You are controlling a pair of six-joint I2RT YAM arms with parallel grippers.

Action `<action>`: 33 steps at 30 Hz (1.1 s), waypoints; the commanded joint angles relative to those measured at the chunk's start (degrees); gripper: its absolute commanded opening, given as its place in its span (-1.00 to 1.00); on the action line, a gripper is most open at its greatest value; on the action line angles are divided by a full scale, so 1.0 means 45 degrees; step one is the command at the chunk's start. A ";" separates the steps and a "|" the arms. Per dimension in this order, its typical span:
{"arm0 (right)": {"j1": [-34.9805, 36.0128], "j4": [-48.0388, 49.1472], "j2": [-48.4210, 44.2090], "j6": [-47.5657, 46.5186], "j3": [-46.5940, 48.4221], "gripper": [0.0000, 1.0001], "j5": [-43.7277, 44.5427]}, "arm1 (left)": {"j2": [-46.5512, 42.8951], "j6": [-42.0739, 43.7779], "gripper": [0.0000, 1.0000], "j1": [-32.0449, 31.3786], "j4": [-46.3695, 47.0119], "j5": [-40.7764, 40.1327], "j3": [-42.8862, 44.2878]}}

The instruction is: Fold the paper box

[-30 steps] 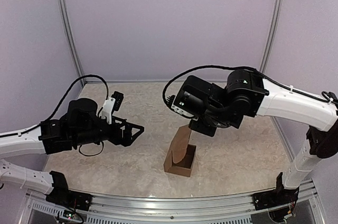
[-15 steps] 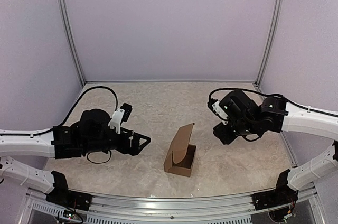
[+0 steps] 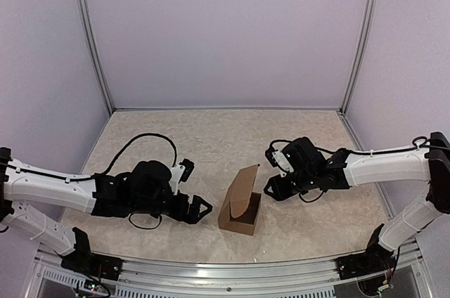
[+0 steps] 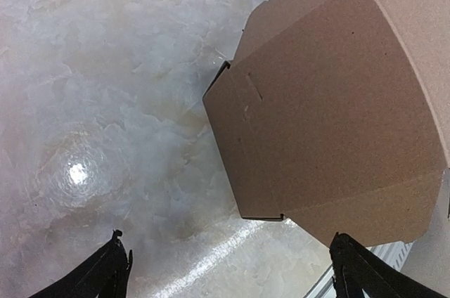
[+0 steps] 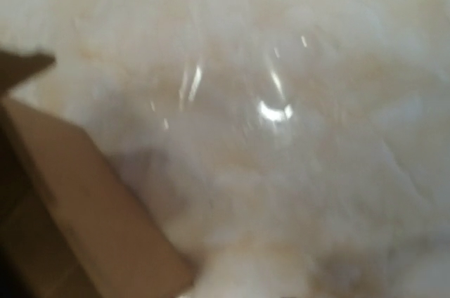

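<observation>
Paper box (image 3: 240, 208) stands flap-up between the released left claw (image 3: 198, 210) and right claw (image 3: 271, 191), whose state I cannot tell.

Around me: pale lilac walls (image 3: 225, 31) on three sides, with metal posts (image 3: 90, 38) in the back corners. My counter (image 3: 204, 136) is beige, marbled and glossy, with bright glare spots. A metal rail (image 3: 232, 278) runs along the near edge.

Top cam: high at near edge, looking down over whole marbled beige tabletop (image 3: 211, 143). Wrist cams: low, close, both catch the open brown cardboard box (image 3: 240, 205).
</observation>
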 commanded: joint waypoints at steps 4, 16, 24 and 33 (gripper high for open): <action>-0.0679 0.2340 0.0663 0.0624 -0.0274 -0.40 -0.0418 | 0.0716 -0.1452 0.88 -0.0619 -0.0410 0.0600 -0.0278; -0.1048 0.3378 0.1356 0.0981 -0.0319 -0.64 -0.0914 | 0.3886 -0.1664 0.58 -0.1009 -0.0248 0.1827 0.1211; -0.1050 0.3818 0.1897 0.1178 -0.0447 -0.98 -0.1848 | 0.4723 -0.1814 0.46 -0.0623 0.0106 0.1853 0.1586; -0.0896 0.4630 0.2220 0.1759 -0.0956 -1.00 -0.2753 | 0.4867 -0.1915 0.43 0.0305 0.0635 0.1511 0.1358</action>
